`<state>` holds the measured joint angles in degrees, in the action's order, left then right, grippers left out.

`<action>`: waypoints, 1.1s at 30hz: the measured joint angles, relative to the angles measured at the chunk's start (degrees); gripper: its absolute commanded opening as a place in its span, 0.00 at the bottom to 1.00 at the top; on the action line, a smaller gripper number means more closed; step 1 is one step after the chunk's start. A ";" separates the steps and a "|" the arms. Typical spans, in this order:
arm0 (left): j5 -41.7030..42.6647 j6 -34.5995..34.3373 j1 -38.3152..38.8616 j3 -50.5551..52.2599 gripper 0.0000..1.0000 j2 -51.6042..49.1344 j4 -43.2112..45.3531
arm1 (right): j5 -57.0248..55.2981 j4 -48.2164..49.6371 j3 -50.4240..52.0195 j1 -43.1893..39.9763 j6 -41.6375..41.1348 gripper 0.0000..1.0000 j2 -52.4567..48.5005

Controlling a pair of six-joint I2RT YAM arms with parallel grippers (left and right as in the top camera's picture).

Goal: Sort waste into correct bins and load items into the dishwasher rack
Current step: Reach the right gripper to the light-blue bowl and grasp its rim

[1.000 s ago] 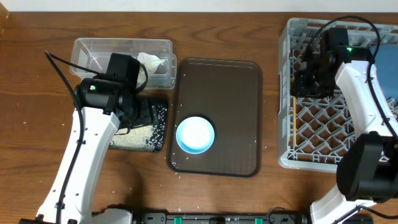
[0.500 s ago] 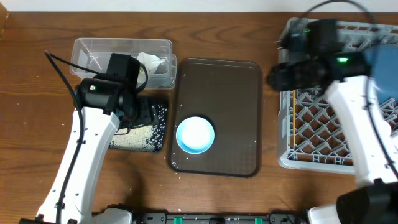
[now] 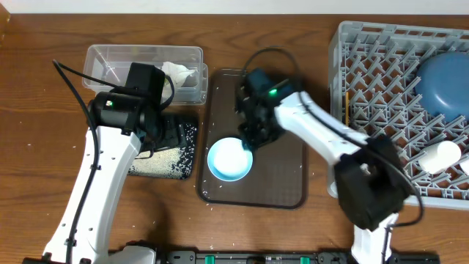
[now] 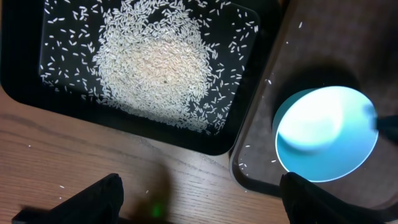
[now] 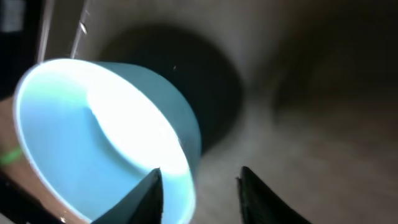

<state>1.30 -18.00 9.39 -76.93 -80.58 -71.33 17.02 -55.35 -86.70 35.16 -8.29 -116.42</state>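
The small pale-blue bowl (image 3: 230, 160) stands upright on the brown serving tray (image 3: 282, 110). My right gripper (image 3: 249, 139) is closing at the bowl's far-right rim. In the right wrist view its fingers (image 5: 199, 196) straddle the rim of the bowl (image 5: 93, 124) as they close. My left gripper (image 4: 199, 208) is open and empty above the table beside the black tray (image 4: 37, 81), which holds a pile of rice (image 4: 152, 62). The bowl also shows in the left wrist view (image 4: 326, 134). The blue plate (image 3: 443, 79) and a white cup (image 3: 440, 155) sit in the grey rack (image 3: 381, 117).
The clear tub (image 3: 124, 59) at the back left holds a crumpled white tissue (image 3: 179, 72). The black tray (image 3: 172, 158) lies in front of it, partly under my left arm. A thin wooden stick (image 3: 344, 121) lies along the rack's left wall. Loose rice grains dot the table.
My right arm has swung left from the rack across the brown tray and come down to the bowl's rim. The left arm has not moved.
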 measured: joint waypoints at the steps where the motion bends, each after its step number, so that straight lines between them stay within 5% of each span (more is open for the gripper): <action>1: 0.00 0.00 0.00 0.00 0.84 0.00 0.00 | -0.35 0.09 0.02 0.59 -0.63 0.24 -0.79; 4: 0.00 0.00 0.00 0.00 0.84 0.00 -0.02 | -2.08 0.24 0.20 1.22 -2.95 0.01 -2.47; 13: 0.00 0.00 0.00 0.00 0.84 0.00 -0.02 | -8.11 -3.48 -0.83 -3.58 -5.33 0.01 -1.40; 18: 0.00 0.00 0.00 0.00 0.84 0.00 0.00 | -19.82 -1.97 -1.66 -12.07 -4.39 0.01 8.28; 25: 0.00 0.00 0.00 0.00 0.84 0.00 0.59 | -49.33 13.62 -4.24 -20.76 1.66 0.01 22.73; 33: -0.02 0.00 0.00 0.07 0.84 0.00 0.68 | -73.88 36.44 -4.44 -29.49 15.28 0.01 19.10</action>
<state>1.28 -18.00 9.39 -76.86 -80.58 -70.65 -56.86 -18.92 -91.13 5.67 6.98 -97.32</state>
